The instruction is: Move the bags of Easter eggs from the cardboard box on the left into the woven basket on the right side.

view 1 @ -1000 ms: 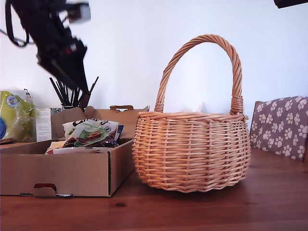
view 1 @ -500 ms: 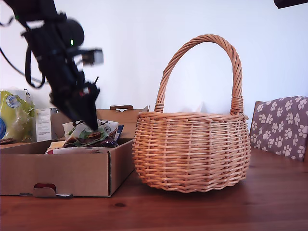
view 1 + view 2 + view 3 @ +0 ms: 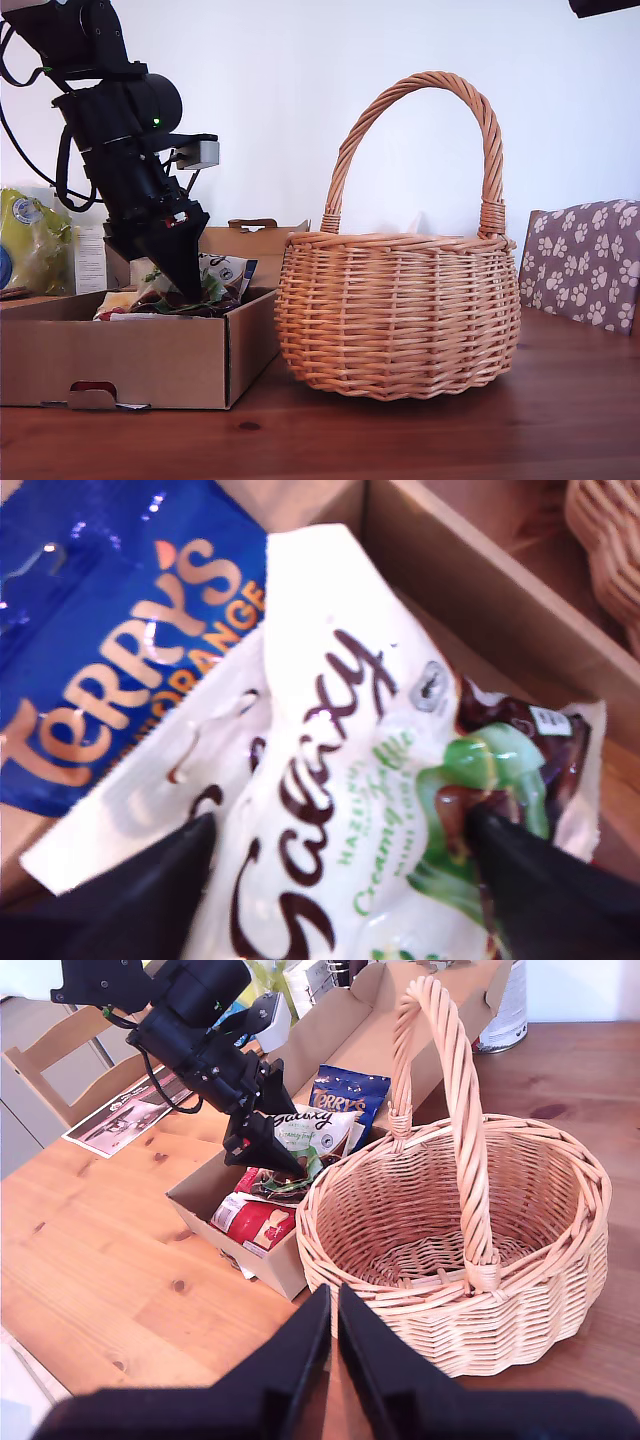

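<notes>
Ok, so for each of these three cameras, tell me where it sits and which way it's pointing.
Exterior view: low at table height, side-on to the cardboard box and woven basket; shows my first gripper reaching into the box.
First wrist view: on my first gripper, looking down at the white Galaxy bag and blue Terry's bag; both fingertips show.
Second wrist view: on my second gripper, high above the table, looking down into the empty basket; its closed fingers show.
Shared: all three show the Galaxy bag.

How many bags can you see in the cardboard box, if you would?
3: white Galaxy bag under my first tool, blue Terry's bag behind it, red bag nearest the second wrist camera; others may be hidden.
</notes>
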Available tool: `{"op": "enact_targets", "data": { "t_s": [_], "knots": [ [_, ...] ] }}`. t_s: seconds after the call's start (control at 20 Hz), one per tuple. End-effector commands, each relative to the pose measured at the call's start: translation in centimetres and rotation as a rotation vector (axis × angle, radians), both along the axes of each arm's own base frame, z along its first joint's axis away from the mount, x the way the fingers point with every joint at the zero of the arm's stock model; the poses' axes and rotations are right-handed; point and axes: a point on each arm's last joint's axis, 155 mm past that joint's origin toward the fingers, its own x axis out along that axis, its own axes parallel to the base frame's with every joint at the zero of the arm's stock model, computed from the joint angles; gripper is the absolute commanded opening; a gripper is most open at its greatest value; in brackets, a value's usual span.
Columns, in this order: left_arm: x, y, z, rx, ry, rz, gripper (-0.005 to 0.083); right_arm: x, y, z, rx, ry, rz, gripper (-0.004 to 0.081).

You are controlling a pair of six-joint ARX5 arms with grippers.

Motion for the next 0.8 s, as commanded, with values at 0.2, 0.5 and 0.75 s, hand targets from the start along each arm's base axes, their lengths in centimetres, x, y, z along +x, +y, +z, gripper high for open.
{"op": "enact_targets", "data": {
  "t_s": [0.2,0.5,0.75],
  "knots": [
    [-0.6,0.5,-2.0,0.030,0.051,-0.001,0.0087,0.0,0.1,0.7,0.004,-0.023,0.005,-0.0013],
    [-1.4,0.7,0.0,0.026,0.048,-0.003,0.0085,0.0,0.1,0.7,0.003,-0.023,0.005,-0.0013],
    [-1.9,0.5,7.1,-0.022,-0.102,-0.009,0.0085,0.0,0.1,0.7,0.003,-0.023,0.005,-0.0013]
  ]
}}
